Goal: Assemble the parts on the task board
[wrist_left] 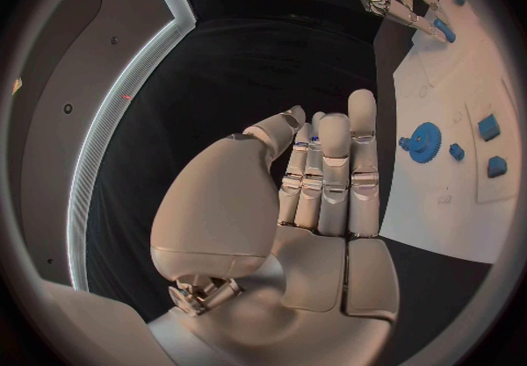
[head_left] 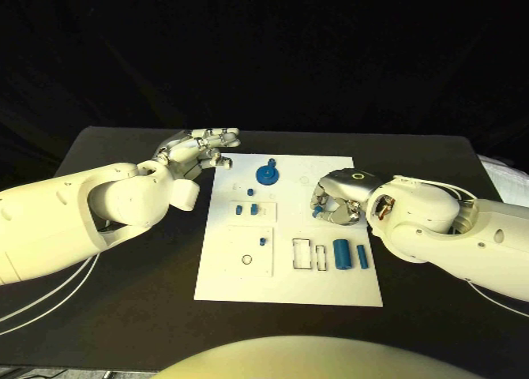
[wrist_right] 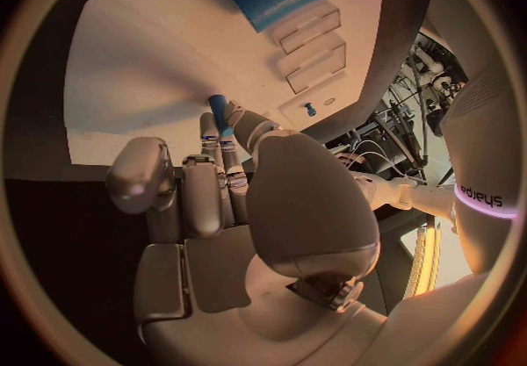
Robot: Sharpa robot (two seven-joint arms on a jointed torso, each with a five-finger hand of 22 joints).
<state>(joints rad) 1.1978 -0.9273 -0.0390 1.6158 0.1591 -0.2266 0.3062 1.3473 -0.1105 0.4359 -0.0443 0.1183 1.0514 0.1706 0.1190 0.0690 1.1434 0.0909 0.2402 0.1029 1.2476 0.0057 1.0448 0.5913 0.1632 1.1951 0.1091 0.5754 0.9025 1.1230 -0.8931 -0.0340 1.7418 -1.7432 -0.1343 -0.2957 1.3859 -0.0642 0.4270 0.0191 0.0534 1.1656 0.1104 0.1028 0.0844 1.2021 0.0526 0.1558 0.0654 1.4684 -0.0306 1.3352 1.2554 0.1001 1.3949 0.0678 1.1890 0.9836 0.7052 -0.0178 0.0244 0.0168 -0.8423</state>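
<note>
Table (head_left: 128,316): black, carries everything; the task board sits at its middle so both arms can reach it.

Task board (head_left: 333,288): white plate, long side running from the table's far edge toward the near edge. Its recesses and outlines mark, by my reading, where the parts belong.

Left hand (head_left: 202,150): hovers off the board's far left corner, over bare table. Fingers straight and close together, thumb apart, nothing in it; it looks parked clear of the work.

Right hand (head_left: 336,204): over the board's right edge, about midway along it. Fingers curled in on a small blue part (wrist_right: 219,111), whose tip shows between them in the right wrist view; probably carried toward a seat.

Blue gear (head_left: 268,174): stands near the board's far edge, apparently on its post.

Blue cylinder (head_left: 342,253): lies near the right edge toward the near end, a slimmer blue pin (head_left: 362,257) just beside it, both beside empty rectangular outlines.

Small blue blocks (head_left: 248,210): seated in a recess left of centre.
</note>
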